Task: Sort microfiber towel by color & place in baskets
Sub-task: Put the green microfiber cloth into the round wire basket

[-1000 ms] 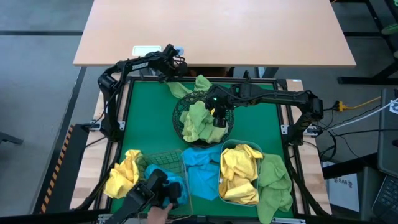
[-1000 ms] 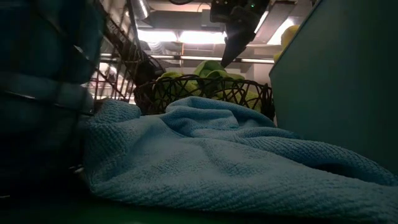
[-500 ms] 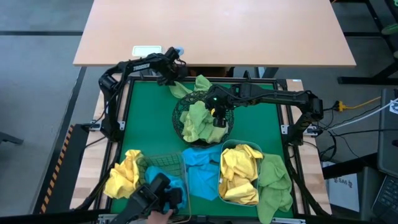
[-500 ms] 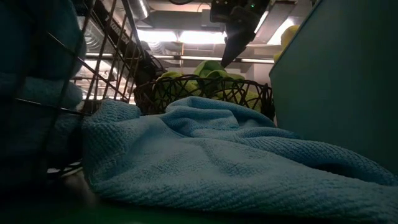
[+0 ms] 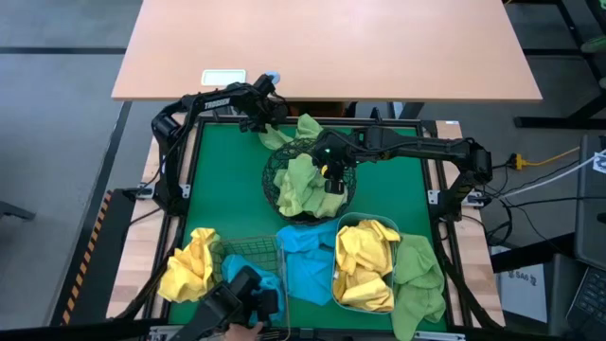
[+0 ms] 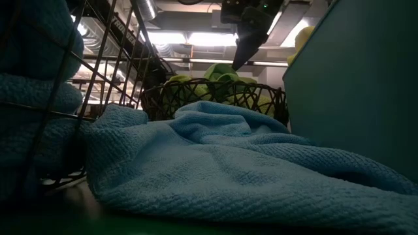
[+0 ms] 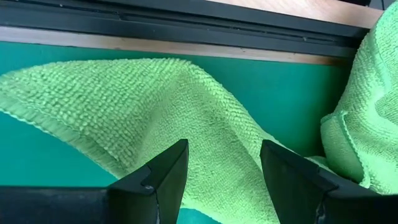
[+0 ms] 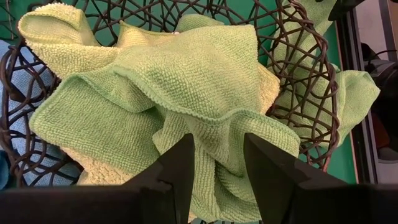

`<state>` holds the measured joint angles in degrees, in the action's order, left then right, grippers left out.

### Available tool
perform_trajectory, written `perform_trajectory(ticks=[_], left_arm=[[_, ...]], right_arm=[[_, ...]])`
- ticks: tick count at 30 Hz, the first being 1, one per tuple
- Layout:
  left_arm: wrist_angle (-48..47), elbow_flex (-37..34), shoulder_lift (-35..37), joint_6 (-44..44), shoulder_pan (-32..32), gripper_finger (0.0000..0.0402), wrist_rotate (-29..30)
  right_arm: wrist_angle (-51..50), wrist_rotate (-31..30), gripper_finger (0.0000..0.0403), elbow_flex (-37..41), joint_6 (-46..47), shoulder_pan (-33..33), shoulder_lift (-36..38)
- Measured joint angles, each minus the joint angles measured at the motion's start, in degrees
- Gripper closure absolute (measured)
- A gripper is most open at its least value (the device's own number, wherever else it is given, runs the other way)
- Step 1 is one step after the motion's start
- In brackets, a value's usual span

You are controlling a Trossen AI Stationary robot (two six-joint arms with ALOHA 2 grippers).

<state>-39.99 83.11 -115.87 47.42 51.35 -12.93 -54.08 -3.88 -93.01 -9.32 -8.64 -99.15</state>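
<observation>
left gripper (image 5: 268, 114): at the far edge of the green mat (image 5: 227, 180), right over a loose green towel (image 5: 289, 131) that lies by the far rim of the bowl. Fingers (image 7: 163, 177) spread apart w/ the cloth under the gap, nothing pinched.

right gripper (image 5: 331, 175): hanging above the black wire bowl (image 5: 273, 180), mid-table. Fingers (image 8: 177, 168) parted and empty, green cloth just below the tips.

bowl contents: green towels (image 8: 186, 81), crumpled in a heap; one fold droops over the rim.

copper basket (image 5: 248, 254): near-left part of the mat. A blue towel (image 6: 32, 104) is bunched inside, pressing on the wires in the low view. A person's hand is at the near edge just beside it, partly hidden by a dark object, can't tell more.

blue towel on mat (image 5: 305, 260): loose, spread btwn the copper basket and the tub, touching both afaict. Fills the foreground of the low view.

plastic tub (image 5: 343, 296): near-right, packed w/ yellow towels (image 5: 365, 256).

stray yellow towel (image 5: 189, 265): on the mat just left of the copper basket, outside it.

stray green towel (image 5: 421, 275): heaped against the right side of the tub, hanging over the mat's edge.
</observation>
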Motion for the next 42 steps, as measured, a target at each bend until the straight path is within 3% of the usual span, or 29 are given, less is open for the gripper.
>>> perform_trajectory(ticks=[4,9,16,34,42], left_arm=[[0.02,0.00,0.00,-0.01,0.03,0.0207,-0.77],[-0.29,0.00,0.00,0.66,1.41,0.0207,-7.96],[-2.86,0.00,-0.01,1.86,3.04,0.0207,-13.76],[-10.83,0.00,-0.02,-3.13,2.47,0.0207,-10.05],[-10.31,0.00,-0.02,-3.09,-0.15,0.0207,-4.92]], right_arm=[[0.02,0.00,0.0263,0.00,-0.27,0.00,0.00],[0.00,0.00,0.0263,0.00,-1.53,0.00,0.00],[-0.02,0.00,0.0263,0.01,-1.57,0.00,0.00],[-0.04,0.00,0.0263,0.00,-1.53,0.00,0.00],[0.05,0.00,0.0263,0.02,-1.53,0.00,0.00]])
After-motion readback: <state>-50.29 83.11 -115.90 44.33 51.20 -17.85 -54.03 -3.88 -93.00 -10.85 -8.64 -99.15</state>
